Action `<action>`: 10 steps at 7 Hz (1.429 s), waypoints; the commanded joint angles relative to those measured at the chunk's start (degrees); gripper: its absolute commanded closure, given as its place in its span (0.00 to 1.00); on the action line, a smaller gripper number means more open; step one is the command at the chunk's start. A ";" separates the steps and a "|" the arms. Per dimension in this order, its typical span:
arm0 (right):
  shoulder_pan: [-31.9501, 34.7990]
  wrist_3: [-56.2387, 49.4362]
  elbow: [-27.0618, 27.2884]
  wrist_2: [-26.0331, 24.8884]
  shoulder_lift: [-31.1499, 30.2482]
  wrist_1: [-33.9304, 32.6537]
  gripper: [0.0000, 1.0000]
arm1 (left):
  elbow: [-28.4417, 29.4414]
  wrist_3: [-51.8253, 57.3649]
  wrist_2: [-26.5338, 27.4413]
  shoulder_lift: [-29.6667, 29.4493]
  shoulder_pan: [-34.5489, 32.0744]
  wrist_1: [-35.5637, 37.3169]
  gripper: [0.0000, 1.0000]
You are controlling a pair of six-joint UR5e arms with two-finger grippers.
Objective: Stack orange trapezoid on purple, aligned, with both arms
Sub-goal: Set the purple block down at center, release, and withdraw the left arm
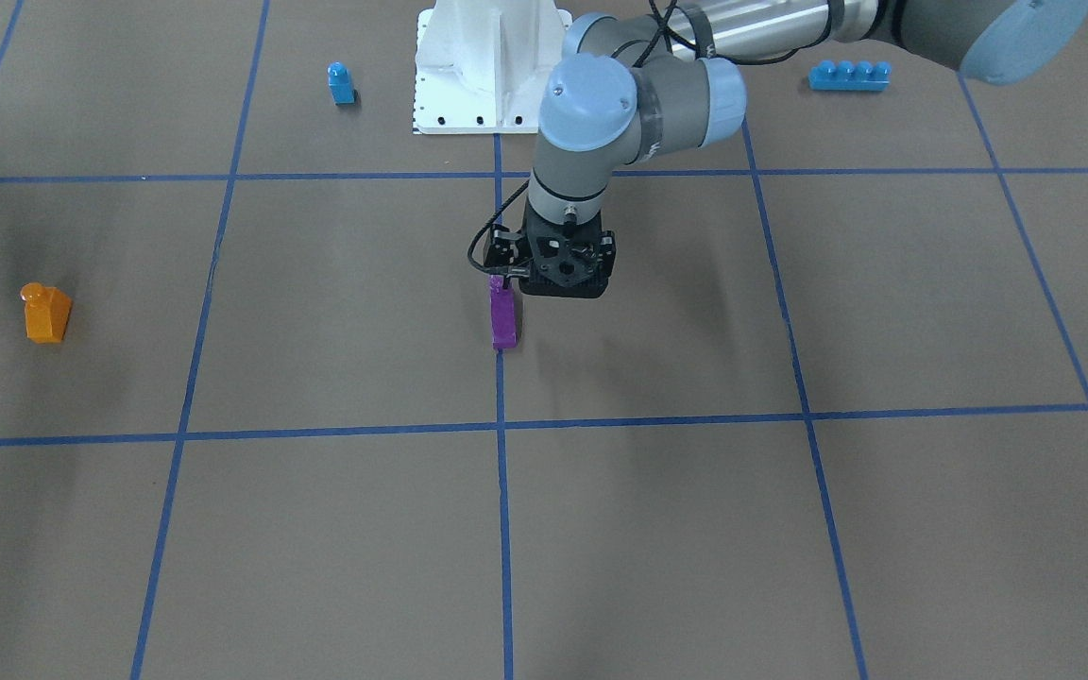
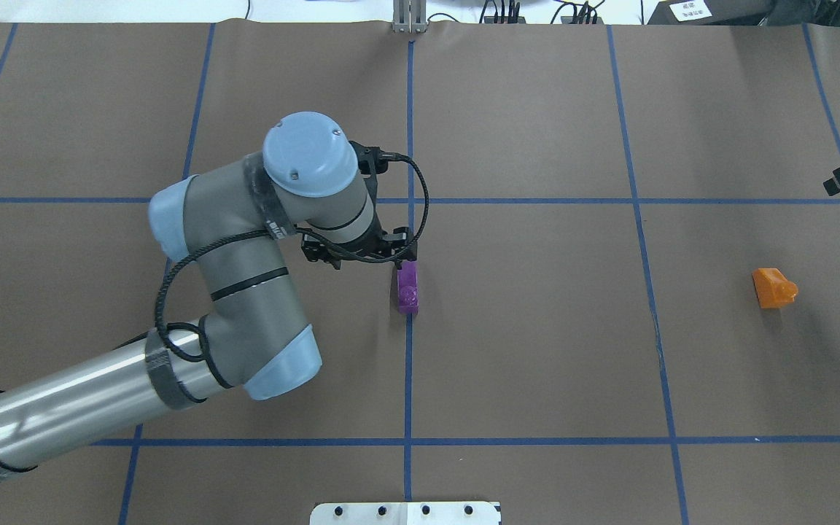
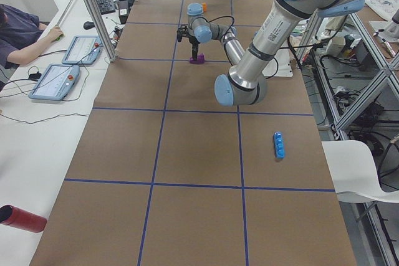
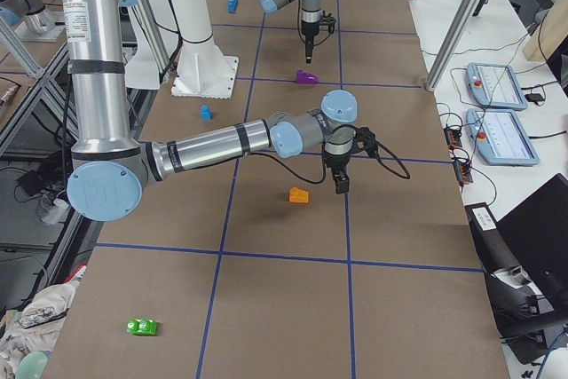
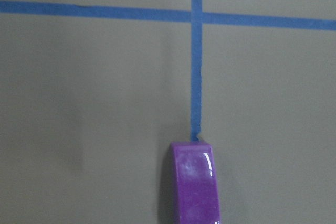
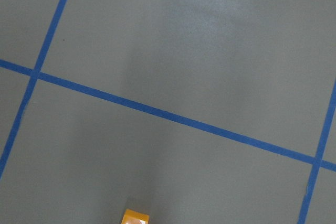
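I read the layout as one block for each arm. The purple (image 2: 407,286) sits on the worktop (image 2: 537,328) right on the middle tape line, a place both arms can reach, so it looks to me like the base for the stack. Its stud seems to point sideways, not up as the orange (image 2: 774,287) needs for a good fit.

The left pincer (image 4: 307,46) hangs just above the far end of the purple and, as far as I can see, does not hold it. This pincer is wide open, though its own camera shows only the block's end.

The orange lies free on the robot's right side, well apart from the purple. The right pincer (image 4: 340,182) hovers near it, a little beyond it, and carries nothing that I can see. Its opening I cannot tell.

I judge that the stacking is not yet begun. The right arm should fetch the orange, and the left may steady the purple.
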 commanded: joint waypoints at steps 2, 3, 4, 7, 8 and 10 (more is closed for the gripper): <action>-3.28 12.19 -0.25 -0.14 -4.74 10.38 0.00 | -18.32 26.84 -12.11 19.96 -16.18 8.43 0.00; -5.22 18.97 -0.86 -1.19 -6.85 17.41 0.00 | -20.43 37.19 -14.07 27.33 -22.59 8.34 0.00; -7.33 23.91 -1.91 -2.51 -8.96 23.91 0.00 | -20.71 47.47 -15.48 32.36 -29.36 8.51 0.00; -16.02 33.17 -3.76 -8.64 -10.90 32.05 0.00 | -20.45 52.41 -16.37 34.44 -32.94 8.60 0.00; -18.05 34.50 -3.76 -10.50 -10.91 32.59 0.00 | -20.54 52.06 -16.46 34.44 -32.94 8.60 0.00; -19.74 34.42 -5.60 -10.87 -10.91 33.03 0.03 | -20.54 51.80 -16.81 34.44 -32.94 8.60 0.00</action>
